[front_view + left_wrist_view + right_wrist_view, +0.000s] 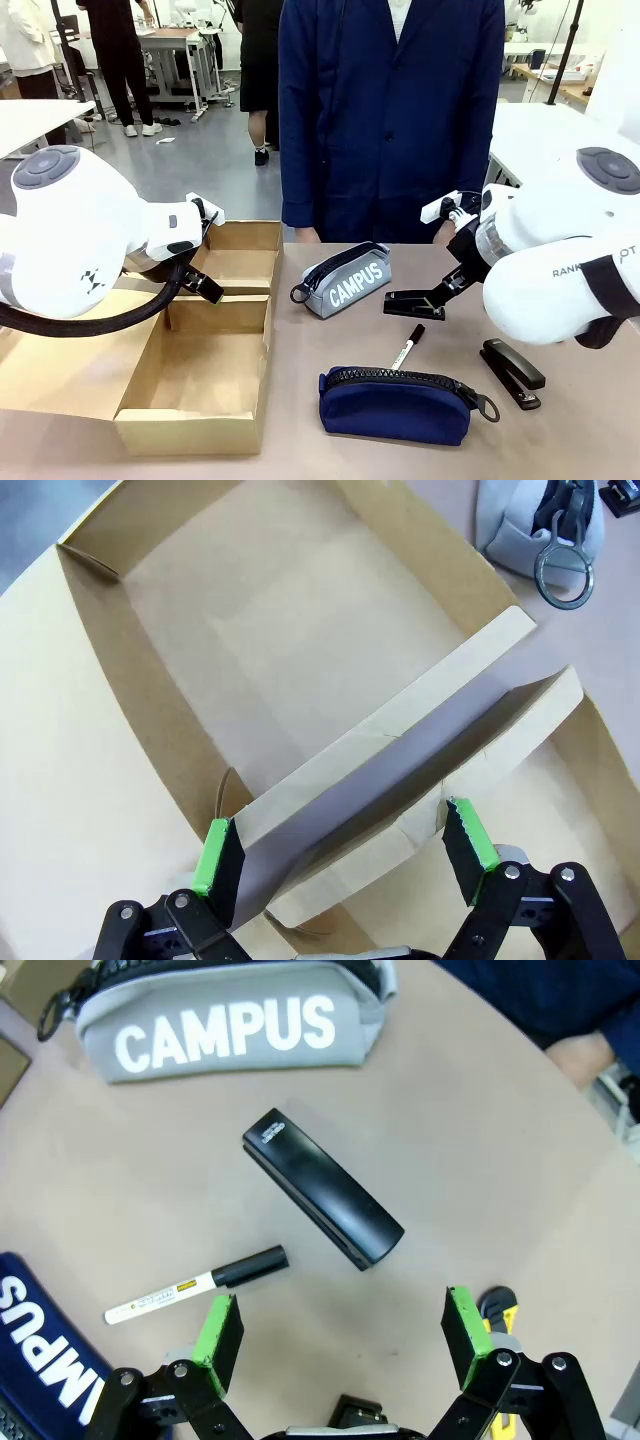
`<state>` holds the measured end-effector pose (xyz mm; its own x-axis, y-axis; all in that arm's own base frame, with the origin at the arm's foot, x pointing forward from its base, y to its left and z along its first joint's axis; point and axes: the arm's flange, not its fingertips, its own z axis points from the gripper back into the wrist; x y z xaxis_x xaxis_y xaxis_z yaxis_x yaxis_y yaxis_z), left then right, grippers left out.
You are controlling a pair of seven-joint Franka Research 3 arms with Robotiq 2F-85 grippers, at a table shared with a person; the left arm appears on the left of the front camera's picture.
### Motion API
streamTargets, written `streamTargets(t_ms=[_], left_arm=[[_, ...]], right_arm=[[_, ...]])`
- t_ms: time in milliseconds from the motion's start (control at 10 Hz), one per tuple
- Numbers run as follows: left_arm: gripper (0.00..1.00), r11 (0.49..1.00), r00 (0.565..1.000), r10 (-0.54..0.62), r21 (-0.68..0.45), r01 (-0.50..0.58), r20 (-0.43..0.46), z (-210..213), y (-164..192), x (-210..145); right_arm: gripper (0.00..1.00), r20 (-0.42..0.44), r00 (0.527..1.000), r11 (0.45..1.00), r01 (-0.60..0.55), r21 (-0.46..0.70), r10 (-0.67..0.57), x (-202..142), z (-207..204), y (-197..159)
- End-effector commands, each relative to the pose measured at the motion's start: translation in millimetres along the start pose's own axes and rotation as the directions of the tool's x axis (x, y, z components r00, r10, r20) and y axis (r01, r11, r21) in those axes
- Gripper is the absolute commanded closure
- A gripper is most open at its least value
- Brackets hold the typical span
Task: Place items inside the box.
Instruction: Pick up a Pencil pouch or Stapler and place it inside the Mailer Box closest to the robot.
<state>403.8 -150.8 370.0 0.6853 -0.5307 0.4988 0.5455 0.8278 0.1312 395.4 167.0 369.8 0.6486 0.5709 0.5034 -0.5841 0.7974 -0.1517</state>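
Observation:
Two brown cardboard boxes lie open at the left, one behind the other. My left gripper (345,850) hangs open over them, its green pads (220,855) on either side of the gap between the boxes; the front view has this gripper (203,285) above where the boxes meet. My right gripper (342,1332) is open above a black stapler (322,1188) and near it in the front view (445,290). Around it lie the grey "CAMPUS" case (240,1020), a black marker pen (195,1285), the navy pouch (395,405) and a second stapler (513,373). A black-and-yellow tool (503,1315) peeks out behind one finger.
A person in a dark blue coat (390,120) stands at the table's far edge, a hand (585,1055) resting near the grey case. The front box's flap lid (60,360) lies flat to the left. Bare tabletop (300,400) separates the boxes from the pouch.

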Motion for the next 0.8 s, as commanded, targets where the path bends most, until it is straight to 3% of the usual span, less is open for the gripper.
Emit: streamTargets(t_ms=[0,700], left_arm=[[0.0,1.0,1.0,0.0,0.0,0.0,0.0,0.0,0.0,0.0],[0.0,1.0,1.0,0.0,0.0,0.0,0.0,0.0,0.0,0.0]], right_arm=[[0.0,0.0,1.0,1.0,0.001,0.0,-0.001,0.0,0.1,-0.1],[0.0,0.0,1.0,1.0,0.001,0.0,-0.001,0.0,0.1,-0.1]])
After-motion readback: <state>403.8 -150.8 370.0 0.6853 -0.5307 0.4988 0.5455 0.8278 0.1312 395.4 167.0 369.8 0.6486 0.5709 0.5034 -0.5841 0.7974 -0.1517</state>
